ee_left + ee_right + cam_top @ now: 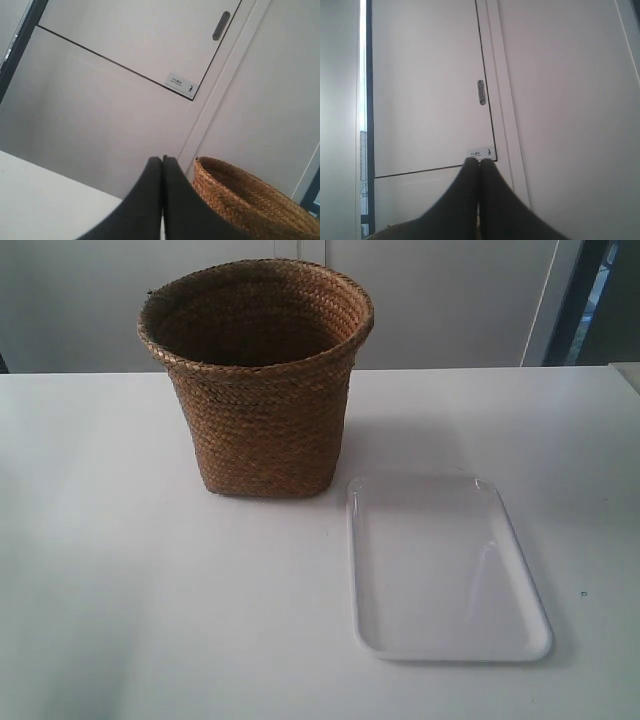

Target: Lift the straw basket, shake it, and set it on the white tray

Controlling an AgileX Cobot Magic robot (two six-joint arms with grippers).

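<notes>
The straw basket (260, 380) stands upright on the white table, brown and woven, with a wide braided rim and a dark inside. Just beside its base, nearer the camera and to the exterior view's right, lies the white tray (440, 570), flat and bare. Neither arm shows in the exterior view. In the left wrist view my left gripper (162, 159) is shut, its black fingers pressed together with nothing between them, and the basket's rim (240, 195) shows close beside them. My right gripper (479, 161) is likewise shut on nothing, and a sliver of basket rim (390, 230) shows at the frame's edge.
The white table (120, 590) stretches around the basket and tray. Behind it stands a pale wall with cabinet doors (140, 45), a slot handle (480, 92) and a small label (179, 82). A dark window frame (590, 290) is at the far right.
</notes>
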